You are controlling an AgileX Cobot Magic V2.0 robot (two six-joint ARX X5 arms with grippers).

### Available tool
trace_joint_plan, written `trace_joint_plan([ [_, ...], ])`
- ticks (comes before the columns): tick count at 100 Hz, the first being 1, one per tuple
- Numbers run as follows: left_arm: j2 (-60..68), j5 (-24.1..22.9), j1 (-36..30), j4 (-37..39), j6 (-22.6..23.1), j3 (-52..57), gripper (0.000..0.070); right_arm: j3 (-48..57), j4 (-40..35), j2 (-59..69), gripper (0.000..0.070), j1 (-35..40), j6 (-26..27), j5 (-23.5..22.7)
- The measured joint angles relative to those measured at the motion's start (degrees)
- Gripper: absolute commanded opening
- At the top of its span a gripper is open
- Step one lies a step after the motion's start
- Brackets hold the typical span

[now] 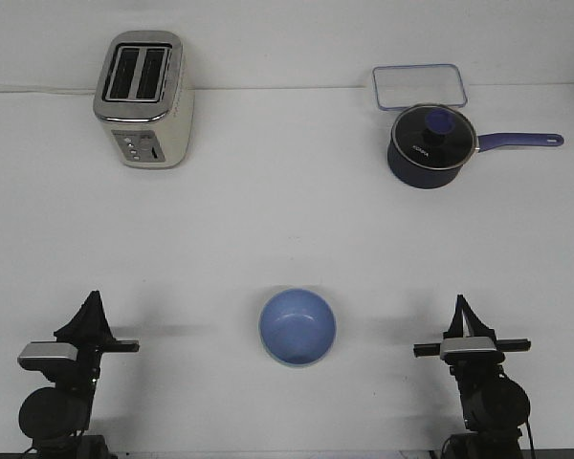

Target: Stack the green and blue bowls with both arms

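Note:
The light blue bowl (298, 327) stands upright on the white table near the front middle, between the two arms. No pale green bowl shows in this view. My left gripper (93, 298) is low at the front left, well left of the bowl, its fingers meeting at a point, empty. My right gripper (458, 302) is low at the front right, well right of the bowl, its fingers also together and empty. Neither gripper touches the bowl.
A cream two-slot toaster (143, 98) stands at the back left. A dark blue lidded saucepan (430, 145) with a long handle pointing right stands at the back right, with a clear rectangular container (419, 86) behind it.

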Motion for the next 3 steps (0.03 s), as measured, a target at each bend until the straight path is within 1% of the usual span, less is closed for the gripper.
trace_joint_plan([
  [3, 0.0, 0.0, 0.0, 0.0, 0.0, 0.0, 0.0015, 0.0, 0.04, 0.0, 0.0, 0.0, 0.0, 0.0],
])
